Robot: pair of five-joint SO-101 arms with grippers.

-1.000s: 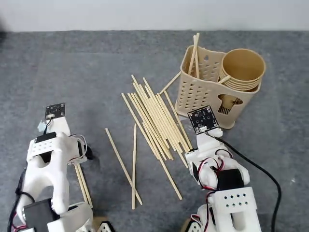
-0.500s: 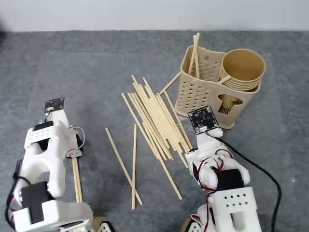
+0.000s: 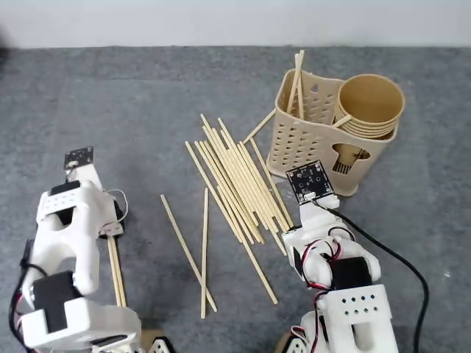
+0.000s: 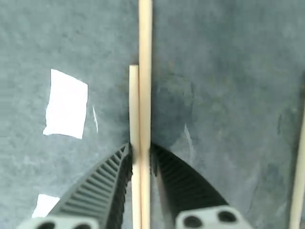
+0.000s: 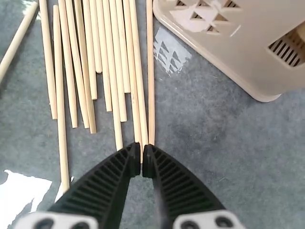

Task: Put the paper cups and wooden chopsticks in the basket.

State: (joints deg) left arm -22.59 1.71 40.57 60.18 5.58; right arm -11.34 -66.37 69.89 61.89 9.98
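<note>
Chopsticks (image 4: 145, 71) gripped by left hand (image 4: 140, 149) shifted leftward.

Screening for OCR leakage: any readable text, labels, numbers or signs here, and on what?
None readable.
The basket bears only a cut-out picture, no letters.
One arm's circuit board and the other's: any marks too small to read.
The white patches on the grey mat are blank.
</note>
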